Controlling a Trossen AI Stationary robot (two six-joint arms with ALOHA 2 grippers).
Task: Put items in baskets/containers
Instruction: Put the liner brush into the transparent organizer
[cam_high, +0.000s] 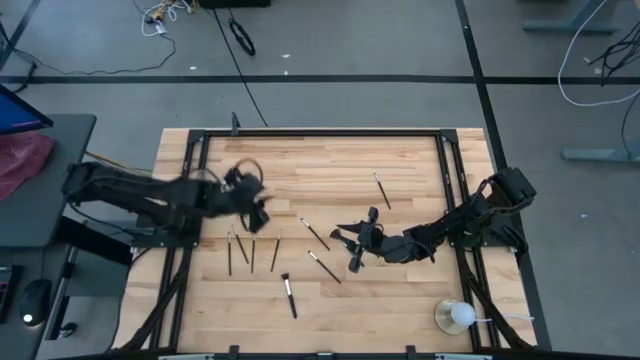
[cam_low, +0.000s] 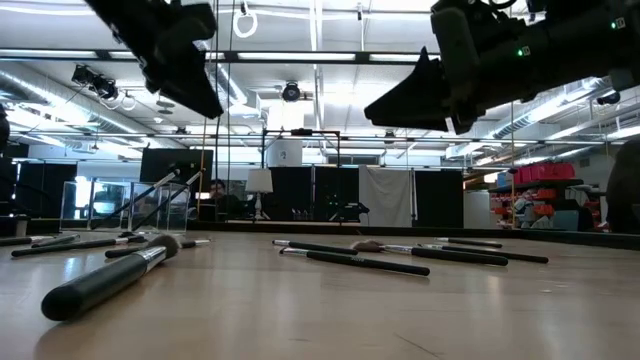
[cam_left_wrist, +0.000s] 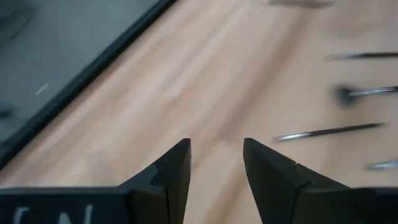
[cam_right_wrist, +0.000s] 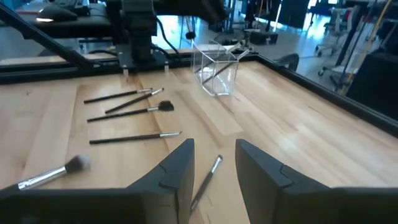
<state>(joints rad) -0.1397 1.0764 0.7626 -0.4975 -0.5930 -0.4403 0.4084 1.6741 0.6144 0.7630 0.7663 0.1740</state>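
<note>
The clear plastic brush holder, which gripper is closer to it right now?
Left. The left gripper hovers right by the clear holder, over the table's left half. The right gripper sits across the table, above the scattered brushes.

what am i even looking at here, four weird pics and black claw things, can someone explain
It is a table robot with two dark arms, filmed at once by four cameras. One looks straight down, one sits at tabletop height, and one rides on each wrist, so the black prongs at the bottom of those pictures are that arm's own tool. The left tool and right tool both hover open above the wooden table, holding nothing. Thin makeup brushes lie scattered on the wood, meant to go into the clear plastic holder, which already has some brushes leaning in it. A white round object sits near a corner.
</note>
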